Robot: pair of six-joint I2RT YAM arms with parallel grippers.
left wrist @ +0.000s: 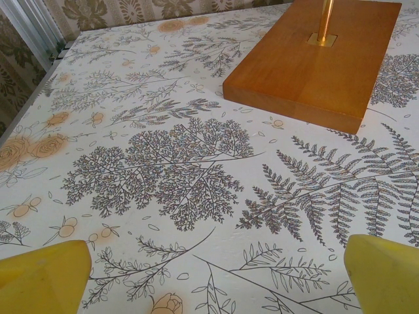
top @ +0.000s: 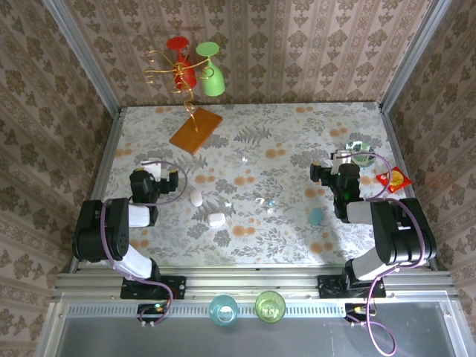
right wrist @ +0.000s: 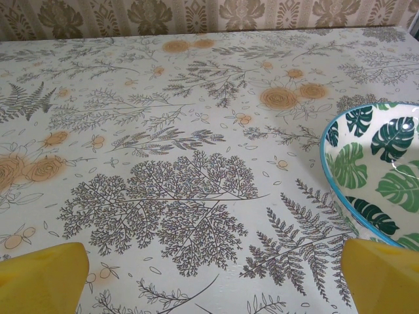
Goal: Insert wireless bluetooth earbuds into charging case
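- The earbuds (top: 259,201) lie loose on the middle of the table (top: 297,119) as tiny glossy pieces set apart from one another. A pale blue earbud (top: 271,202) sits just beside a clear one, and none is in a case yet.
- Two white cases (top: 195,197) rest just left of that scatter, and a teal case (top: 317,216) sits to its right. From above you cannot tell whether any lid is up.
- Your left gripper (top: 156,172) hangs near the white cases with its fingers spread wide and nothing between them. Its wrist view shows the yellow fingertips (left wrist: 46,278) at the bottom corners, over bare cloth and facing the wooden base (left wrist: 308,65).
- Your right gripper (top: 333,166) is likewise parted and empty. It is beside the leaf-patterned bowl (right wrist: 373,170), with the teal case close by on the near side.
- Both arms sit out at the sides, which leaves the middle free to reach; the task looks unstarted.
- The buds are small and slick, so expect a pinch to slip unless you centre it well.
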